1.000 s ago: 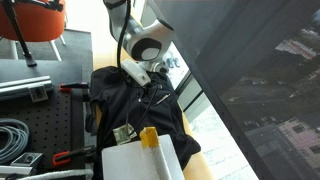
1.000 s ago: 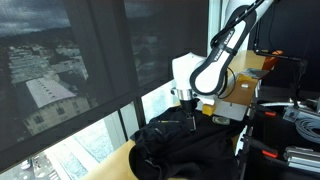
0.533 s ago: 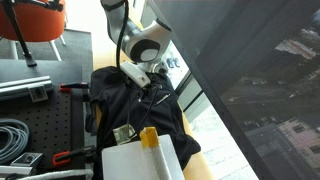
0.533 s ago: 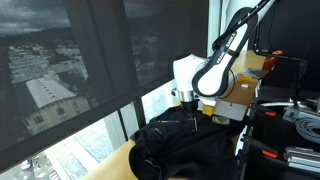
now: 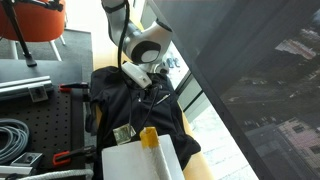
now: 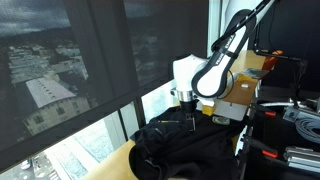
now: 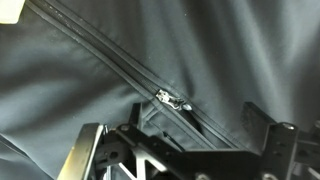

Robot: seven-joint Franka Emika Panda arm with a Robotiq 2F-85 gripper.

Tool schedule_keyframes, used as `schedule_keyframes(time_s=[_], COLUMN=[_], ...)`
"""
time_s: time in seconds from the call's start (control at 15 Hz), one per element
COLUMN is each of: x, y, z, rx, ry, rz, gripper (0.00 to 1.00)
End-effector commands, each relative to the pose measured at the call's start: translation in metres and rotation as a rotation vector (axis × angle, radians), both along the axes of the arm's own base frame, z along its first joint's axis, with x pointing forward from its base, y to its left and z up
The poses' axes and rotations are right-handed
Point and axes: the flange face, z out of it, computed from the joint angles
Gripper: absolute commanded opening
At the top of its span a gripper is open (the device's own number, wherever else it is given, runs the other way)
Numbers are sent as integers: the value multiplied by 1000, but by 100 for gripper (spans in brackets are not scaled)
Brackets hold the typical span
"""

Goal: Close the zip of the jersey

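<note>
Jersey (image 5: 128, 105): black, lies spread in loose folds on the pale table (image 5: 192, 128) beside the window, seen in both exterior views; judged light, soft and fully limp, so it will likely bunch and drag along with any pull and not stay put. Cloth looks smooth, perhaps slightly slick; not fragile. Arm (image 6: 215, 70) stands over the garment with the gripper (image 6: 190, 118) pointing down, close above the fabric; contact cannot be told from the exterior views. Wrist view: zip track (image 7: 100, 50) runs diagonally from upper left toward the centre, lying flat on the jersey (image 7: 70, 115). Which stretch of the track is already joined cannot be told with certainty. Gripper (image 7: 180, 125) spread wide, the fingers (image 7: 95, 150) well apart, nothing clamped. Slider (image 7: 172, 98) sits between them, just ahead of the tips; small, metal, shiny, rigid. Judgement: the only sound hold is the slider's small pull tab, pinched squarely, since it looks slippery and easy to lose; pull along the track line, slowly, as the unanchored cloth may ride up
</note>
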Motion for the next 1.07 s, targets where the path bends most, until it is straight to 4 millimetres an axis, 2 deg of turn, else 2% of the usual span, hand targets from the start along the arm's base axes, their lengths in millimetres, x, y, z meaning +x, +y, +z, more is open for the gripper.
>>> schedule_keyframes(time_s=[0.0, 0.6, 0.8, 0.87, 1.0], x=[7, 6, 8, 10, 12], y=[2, 2, -3, -4, -8], z=[-8, -24, -24, -24, -24], rx=[5, 7, 0, -1, -4], ry=[-35, -47, -47, -49, -51], rz=[32, 41, 39, 38, 34], gripper=[100, 100, 94, 79, 66])
